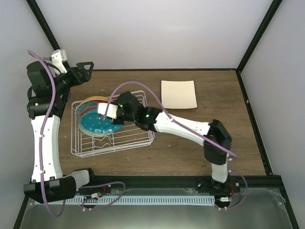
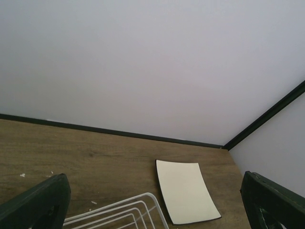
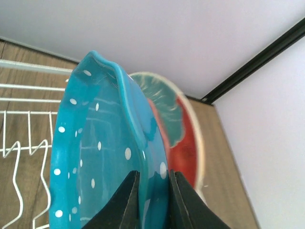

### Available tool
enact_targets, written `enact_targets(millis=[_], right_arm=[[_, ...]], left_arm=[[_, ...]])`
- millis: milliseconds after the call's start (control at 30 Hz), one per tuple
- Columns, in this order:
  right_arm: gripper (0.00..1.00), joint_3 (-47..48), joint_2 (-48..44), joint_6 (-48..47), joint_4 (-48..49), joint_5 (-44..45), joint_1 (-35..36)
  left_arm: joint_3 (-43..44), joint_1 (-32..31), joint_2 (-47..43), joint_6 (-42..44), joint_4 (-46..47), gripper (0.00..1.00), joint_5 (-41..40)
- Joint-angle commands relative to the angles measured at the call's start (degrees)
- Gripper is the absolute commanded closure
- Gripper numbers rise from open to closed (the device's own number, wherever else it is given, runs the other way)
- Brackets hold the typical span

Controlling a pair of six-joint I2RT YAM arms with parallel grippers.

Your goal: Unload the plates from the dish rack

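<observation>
The white wire dish rack point(image 1: 136, 138) stands left of centre on the table. In its left part stand a teal dotted plate point(image 1: 95, 125) and behind it a red-and-teal floral plate point(image 1: 85, 109), with an orange rim point(image 1: 97, 98) at the back. My right gripper point(image 1: 116, 119) is shut on the teal dotted plate's rim point(image 3: 152, 157), one finger on each face; the floral plate point(image 3: 183, 143) stands right behind it. The square cream plate point(image 1: 178, 93) lies flat on the table at the back right, also in the left wrist view point(image 2: 186, 191). My left gripper point(image 1: 85, 67) is open and empty, raised at the back left.
The rack's corner point(image 2: 138, 207) shows at the bottom of the left wrist view. White walls with black frame posts point(image 1: 259, 36) close in the table at the back and sides. Bare wood lies right of the rack and in front of the cream plate.
</observation>
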Motion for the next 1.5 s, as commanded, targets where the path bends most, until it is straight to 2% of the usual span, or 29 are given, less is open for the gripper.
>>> enact_targets(millis=[0, 133, 367, 667, 800, 933, 1100, 1333, 1467], right_arm=[[0.99, 0.8, -10.1, -0.4, 3.5, 0.4, 1.5], [0.99, -1.7, -14.9, 2.2, 1.4, 1.6, 0.4], [0.99, -6.0, -23.3, 10.7, -0.6, 0.2, -5.9], [0.99, -7.2, -32.1, 28.0, 3.0, -7.2, -25.8], [0.99, -5.6, -30.9, 37.9, 0.8, -8.4, -35.8], [0.99, -3.6, -26.5, 54.5, -5.0, -7.9, -46.8], [0.99, -8.1, -23.3, 71.0, -5.6, -13.4, -59.2], [0.99, -18.6, -22.8, 81.5, -1.0, -16.8, -72.0], [0.99, -22.1, -22.0, 82.7, -1.1, -17.0, -77.1]], left_arm=[[2.1, 0.5, 0.3, -0.8, 1.9, 0.00, 1.0], [3.2, 0.8, 0.8, -1.2, 2.4, 0.00, 1.1], [6.2, 1.6, 2.3, -2.3, 3.3, 0.00, 1.6], [8.4, 2.4, 3.4, -4.3, 5.5, 0.00, 1.4], [8.0, 2.3, 3.6, -4.8, 5.8, 0.00, 1.9], [8.0, 2.4, 3.5, -4.7, 6.0, 0.00, 1.9], [7.7, 2.4, 3.1, -4.6, 5.6, 0.00, 2.2], [6.1, 2.4, 2.4, -4.5, 5.7, 0.00, 2.9], [5.6, 2.4, 2.6, -4.7, 5.9, 0.00, 3.3]])
